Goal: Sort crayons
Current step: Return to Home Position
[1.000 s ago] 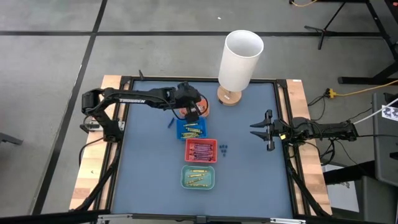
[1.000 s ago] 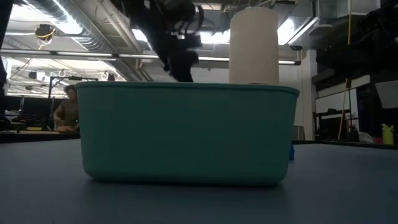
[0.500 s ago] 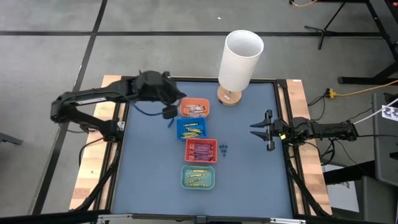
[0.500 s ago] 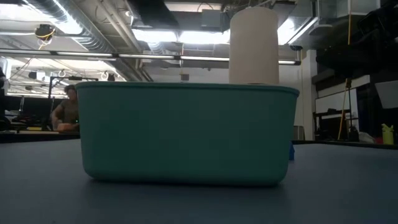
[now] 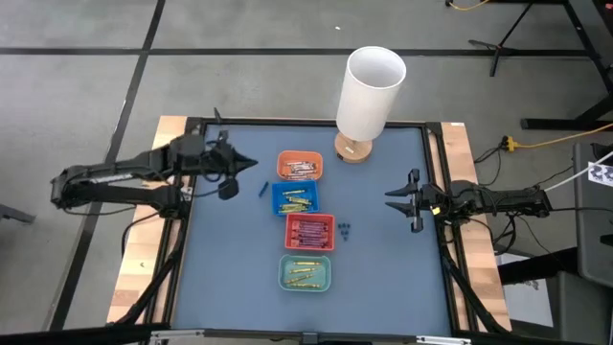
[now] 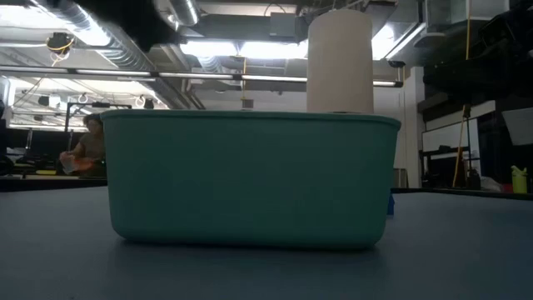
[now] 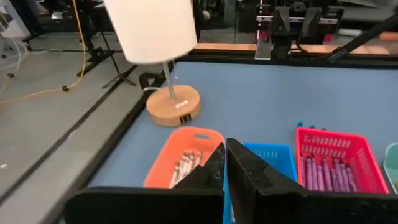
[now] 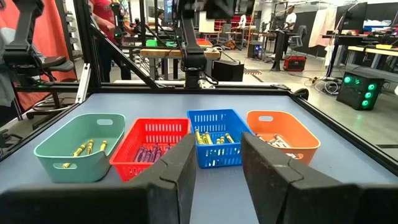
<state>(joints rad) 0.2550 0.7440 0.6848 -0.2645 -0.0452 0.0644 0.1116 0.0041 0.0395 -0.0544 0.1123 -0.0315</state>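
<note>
**A:** Crayon status?

**B:** All but one flat in four small plastic trays in a row mid-counter. Pale crayons [image 5: 301, 169] are in the orange tray [image 5: 300, 154] and yellow-green crayons [image 5: 295, 199] in the blue tray [image 5: 276, 198]. Purple crayons [image 5: 309, 231] are in the red tray [image 5: 289, 231], yellow crayons [image 5: 305, 274] in the teal tray [image 5: 283, 272].

**A:** Long axis?

**B:** Purple ones lie side by side, axis running from the left arm's side to the right arm's side. Yellow ones are roughly the same, slightly skewed. One loose blue crayon [image 5: 262, 189] lies on the blue counter [image 5: 383, 278] just beside the blue tray, axis crosswise to the others.

**A:** Tools?

**B:** Left tool [image 5: 247, 163] is over the counter's left edge, apart from the trays, fingers pressed together, empty. Right tool [image 5: 391, 200] is near the right edge, pointing at the trays, fingers spread with a clear gap, empty.
</note>
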